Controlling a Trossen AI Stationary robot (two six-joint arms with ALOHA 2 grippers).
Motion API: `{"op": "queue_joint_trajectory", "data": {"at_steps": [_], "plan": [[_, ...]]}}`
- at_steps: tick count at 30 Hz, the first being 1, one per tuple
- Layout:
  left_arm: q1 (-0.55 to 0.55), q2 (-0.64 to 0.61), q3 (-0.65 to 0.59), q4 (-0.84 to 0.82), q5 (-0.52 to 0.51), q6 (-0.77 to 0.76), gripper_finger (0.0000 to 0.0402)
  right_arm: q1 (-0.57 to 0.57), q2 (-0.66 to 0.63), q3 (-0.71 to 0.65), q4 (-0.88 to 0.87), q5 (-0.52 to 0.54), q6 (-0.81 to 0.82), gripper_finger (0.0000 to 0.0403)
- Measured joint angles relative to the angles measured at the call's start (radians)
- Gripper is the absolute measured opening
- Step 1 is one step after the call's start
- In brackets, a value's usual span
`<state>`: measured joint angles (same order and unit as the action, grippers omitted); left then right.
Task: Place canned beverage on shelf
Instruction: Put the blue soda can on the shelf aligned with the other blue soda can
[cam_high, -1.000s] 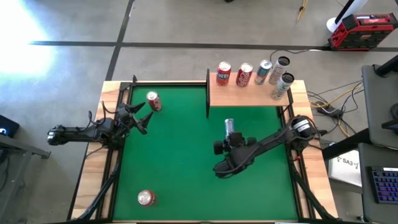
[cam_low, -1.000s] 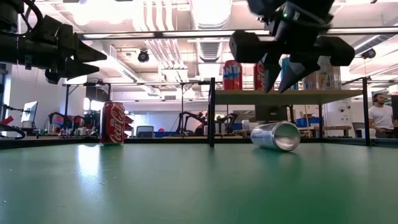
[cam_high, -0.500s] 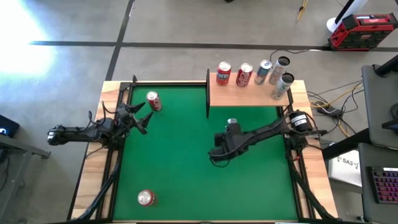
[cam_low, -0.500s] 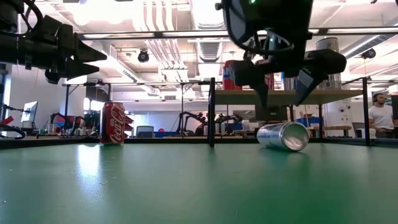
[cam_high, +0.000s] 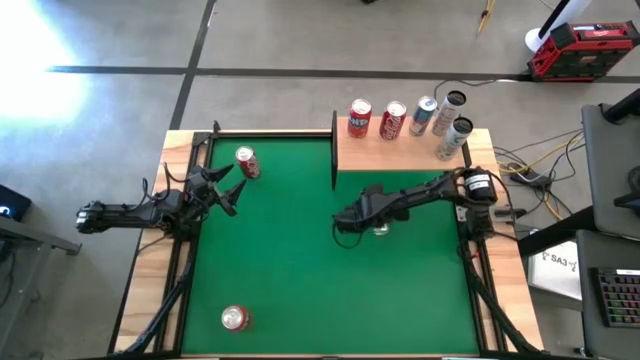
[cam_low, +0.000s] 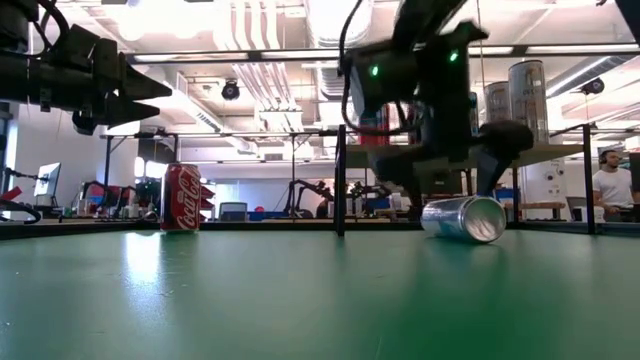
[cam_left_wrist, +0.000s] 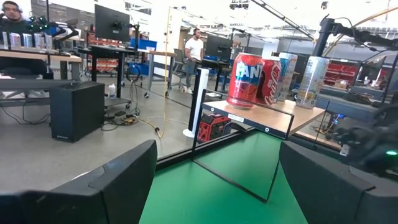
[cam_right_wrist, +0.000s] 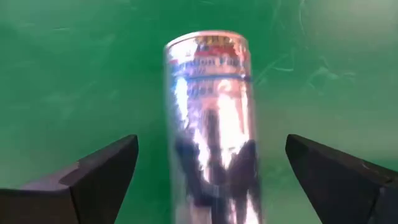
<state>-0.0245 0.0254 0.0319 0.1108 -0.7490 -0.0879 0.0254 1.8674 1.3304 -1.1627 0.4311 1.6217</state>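
Risk of roll-away: slim silver can lying sideways at frame centre between spread right gripper fingers; off-centre closure pushes it aside. Left gripper parked apart, frame left.

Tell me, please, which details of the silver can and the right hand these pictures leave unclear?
- Silver can: its label print is blurred in the right wrist view, and the picture's lower edge cuts off its near end.
- High view: the right arm covers nearly all of that can, so its direction on the green mat is hidden.
- Right hand: motion blur in the low view hides whether its fingers touch the can.
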Motion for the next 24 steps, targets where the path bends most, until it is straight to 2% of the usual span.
{"op": "queue_joint_trajectory", "data": {"at_steps": [5,7,11,17,20,24], "plan": [[0.0,0.0,0.0,0.0,0.0,0.0,0.0324,-0.117,-0.001,-0.042,0.082,-0.172,-0.135,0.04],[0.0,0.0,0.0,0.0,0.0,0.0,0.0324,-0.151,-0.006,-0.064,0.14,-0.21,-0.197,0.04],[0.0,0.0,0.0,0.0,-0.001,0.0,0.0324,-0.171,-0.011,-0.094,0.226,-0.215,-0.268,0.04],[0.0,0.0,0.0,0.0,-0.001,0.0,0.0324,-0.161,-0.009,-0.103,0.247,-0.172,-0.253,0.0396],[0.0,0.0,0.0,0.0,-0.001,0.0,0.0324,-0.161,-0.008,-0.103,0.255,-0.169,-0.245,0.0374],[0.0,0.0,0.0,0.0,-0.001,0.0,0.0324,-0.161,-0.007,-0.103,0.269,-0.17,-0.254,0.0304]]}}
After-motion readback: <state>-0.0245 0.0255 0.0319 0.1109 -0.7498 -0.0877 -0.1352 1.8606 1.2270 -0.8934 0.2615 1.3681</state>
